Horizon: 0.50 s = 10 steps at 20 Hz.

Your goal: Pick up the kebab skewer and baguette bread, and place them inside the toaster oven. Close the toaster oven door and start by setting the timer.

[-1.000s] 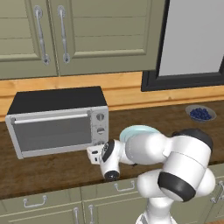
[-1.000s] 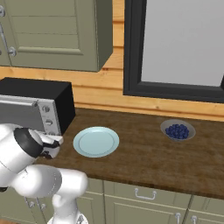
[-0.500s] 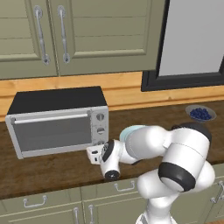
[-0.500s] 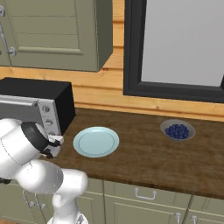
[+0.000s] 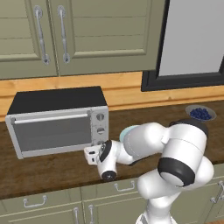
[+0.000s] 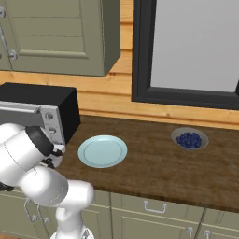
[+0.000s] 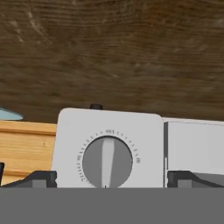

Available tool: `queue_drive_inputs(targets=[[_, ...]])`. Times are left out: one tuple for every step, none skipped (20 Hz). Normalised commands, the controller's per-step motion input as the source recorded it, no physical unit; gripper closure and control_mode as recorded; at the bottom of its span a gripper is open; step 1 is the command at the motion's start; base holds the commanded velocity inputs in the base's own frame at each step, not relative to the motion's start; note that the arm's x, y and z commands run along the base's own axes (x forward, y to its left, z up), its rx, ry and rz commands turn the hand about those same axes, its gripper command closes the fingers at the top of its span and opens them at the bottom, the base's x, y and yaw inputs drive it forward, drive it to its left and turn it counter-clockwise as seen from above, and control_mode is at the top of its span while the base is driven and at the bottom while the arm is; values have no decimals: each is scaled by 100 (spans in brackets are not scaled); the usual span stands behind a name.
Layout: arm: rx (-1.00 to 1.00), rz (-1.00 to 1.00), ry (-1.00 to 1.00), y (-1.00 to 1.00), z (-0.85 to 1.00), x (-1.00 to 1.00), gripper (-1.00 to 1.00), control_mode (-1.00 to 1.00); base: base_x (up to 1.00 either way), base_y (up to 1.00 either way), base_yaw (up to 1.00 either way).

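Note:
The toaster oven (image 5: 57, 124) stands on the counter at the left, and the right base view shows its right end (image 6: 44, 114). The toaster oven door (image 5: 52, 133) is shut, its bar handle along the top edge. My gripper (image 5: 92, 154) is at the lower right corner of the oven, in front of the knob panel (image 5: 100, 127). In the hand view the gripper (image 7: 107, 179) is open, its fingertips (image 7: 39, 178) standing either side of a grey round knob (image 7: 107, 161) ringed with tick marks. The kebab skewer and baguette bread are hidden.
A light blue plate (image 6: 102, 151) lies on the wooden counter just right of the oven, partly behind my arm in the left base view. A bowl of blueberries (image 6: 189, 139) sits far right. Wall cabinets (image 5: 87, 35) hang above.
The arm's elbow has shifted slightly to the left. The gripper stays open at the oven's knob panel.

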Motion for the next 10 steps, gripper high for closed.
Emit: queue_drive_inputs(targets=[[0,0,0,0,-4,0,-100,-100,0,0,0],[0,0,0,0,-8,0,-100,-100,0,0,0],[0,0,0,0,-10,0,-100,-100,0,0,0],[0,0,0,0,-9,0,-100,-100,0,0,0],[0,0,0,0,-13,0,-100,-100,0,0,0],[0,0,0,0,-14,0,-100,-100,0,0,0],[0,0,0,-1,-15,0,-100,-100,0,0,0],[0,0,0,-6,-14,0,-100,-100,0,0,0],[0,0,0,-7,-9,0,-100,-100,0,0,0],[0,0,0,-4,-4,0,-100,-100,0,0,0]])
